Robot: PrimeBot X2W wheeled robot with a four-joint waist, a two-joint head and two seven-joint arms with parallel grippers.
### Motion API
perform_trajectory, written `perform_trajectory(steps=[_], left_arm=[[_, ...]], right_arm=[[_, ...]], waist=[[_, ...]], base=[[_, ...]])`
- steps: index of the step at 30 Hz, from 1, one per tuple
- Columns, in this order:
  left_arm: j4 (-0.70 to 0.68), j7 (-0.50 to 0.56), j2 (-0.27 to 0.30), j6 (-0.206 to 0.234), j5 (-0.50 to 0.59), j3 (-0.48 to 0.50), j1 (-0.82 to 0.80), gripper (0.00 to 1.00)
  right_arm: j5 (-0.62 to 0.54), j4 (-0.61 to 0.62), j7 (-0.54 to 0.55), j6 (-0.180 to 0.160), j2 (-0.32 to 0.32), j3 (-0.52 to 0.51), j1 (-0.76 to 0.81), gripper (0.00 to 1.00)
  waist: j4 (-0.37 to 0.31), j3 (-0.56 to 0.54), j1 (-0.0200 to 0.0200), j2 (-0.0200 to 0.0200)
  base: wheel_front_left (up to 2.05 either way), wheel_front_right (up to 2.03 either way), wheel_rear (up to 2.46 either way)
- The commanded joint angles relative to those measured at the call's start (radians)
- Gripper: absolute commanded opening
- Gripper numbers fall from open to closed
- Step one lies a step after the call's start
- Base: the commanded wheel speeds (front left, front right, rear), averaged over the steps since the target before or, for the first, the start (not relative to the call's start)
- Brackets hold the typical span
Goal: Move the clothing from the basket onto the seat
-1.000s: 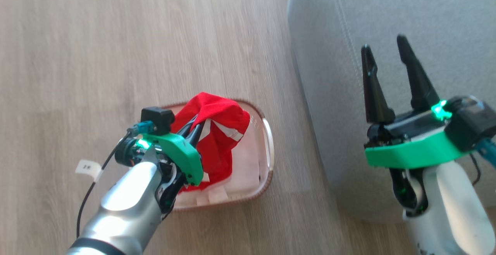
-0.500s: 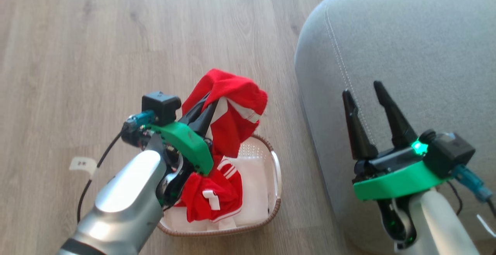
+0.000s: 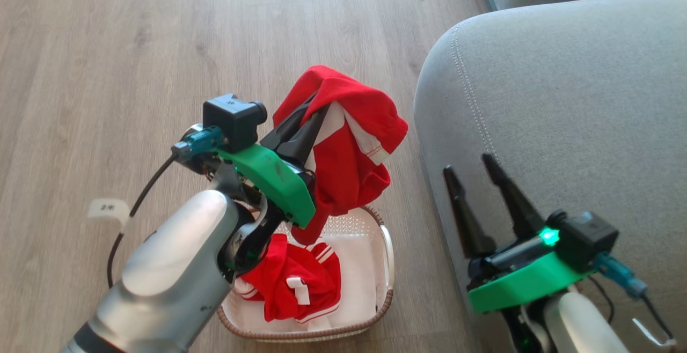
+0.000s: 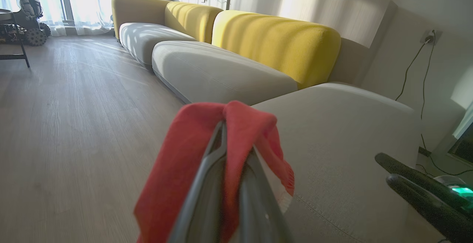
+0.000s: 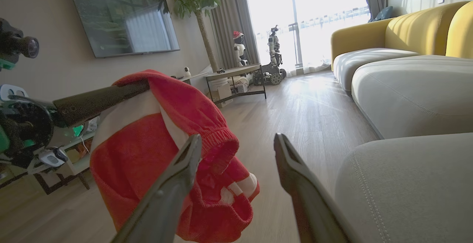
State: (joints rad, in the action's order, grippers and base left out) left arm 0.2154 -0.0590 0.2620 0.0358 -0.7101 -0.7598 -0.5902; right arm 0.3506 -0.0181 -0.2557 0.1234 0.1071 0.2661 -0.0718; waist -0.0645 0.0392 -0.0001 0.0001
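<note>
Large grey fabric seat cushion point(image 3: 563, 101) fills the head view's 2 o'clock area. Cream perforated plastic basket point(image 3: 386, 267), brown-rimmed, stands at 6 o'clock, holding one red white-striped garment point(image 3: 284, 283). Left gripper point(image 3: 321, 107), fingers pressed together, pinches a second red garment point(image 3: 349, 154) above the basket. Right gripper point(image 3: 468, 164), fingers spread, empty, at 4 o'clock.

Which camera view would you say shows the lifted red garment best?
The head view: the lifted red garment hangs almost whole from the shut left gripper above the basket. The left wrist view shows fabric draped over the fingers; the right wrist view shows its side, bottom cropped.
</note>
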Motion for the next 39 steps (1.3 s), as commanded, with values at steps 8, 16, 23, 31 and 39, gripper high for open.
perform_trajectory(steps=[8, 16, 23, 31, 39], left_arm=[[-0.088, 0.022, 0.041, 0.022, -0.008, 0.05, -0.073, 0.0], [-0.117, 0.035, 0.03, 0.02, -0.006, 0.033, -0.088, 0.0], [-0.137, 0.039, 0.009, 0.009, -0.009, 0.011, -0.094, 0.0], [-0.142, 0.05, -0.019, -0.006, 0.0, -0.033, -0.099, 0.0], [-0.134, 0.055, -0.047, -0.019, 0.005, -0.075, -0.098, 0.0]], right_arm=[[0.068, -0.012, 0.003, 0.007, 0.04, 0.12, -0.04, 1.0], [0.143, -0.103, 0.012, 0.007, 0.074, 0.236, -0.157, 1.0], [0.203, -0.227, 0.01, 0.007, 0.082, 0.326, -0.278, 1.0], [0.27, -0.333, 0.006, 0.007, 0.079, 0.423, -0.387, 1.0], [0.331, -0.408, -0.003, 0.007, 0.075, 0.524, -0.474, 0.97]], waist=[[-0.001, -0.003, 0.0001, -0.0001], [0.017, 0.005, 0.0001, -0.0001], [0.047, 0.01, 0.0001, -0.0001], [0.074, 0.015, 0.0001, -0.0001], [0.103, 0.015, 0.0001, -0.0001]], base=[[0.0, 0.0, 0.0], [0.0, 0.0, 0.0], [0.0, 0.0, 0.0], [0.0, 0.0, 0.0], [0.0, 0.0, 0.0]])
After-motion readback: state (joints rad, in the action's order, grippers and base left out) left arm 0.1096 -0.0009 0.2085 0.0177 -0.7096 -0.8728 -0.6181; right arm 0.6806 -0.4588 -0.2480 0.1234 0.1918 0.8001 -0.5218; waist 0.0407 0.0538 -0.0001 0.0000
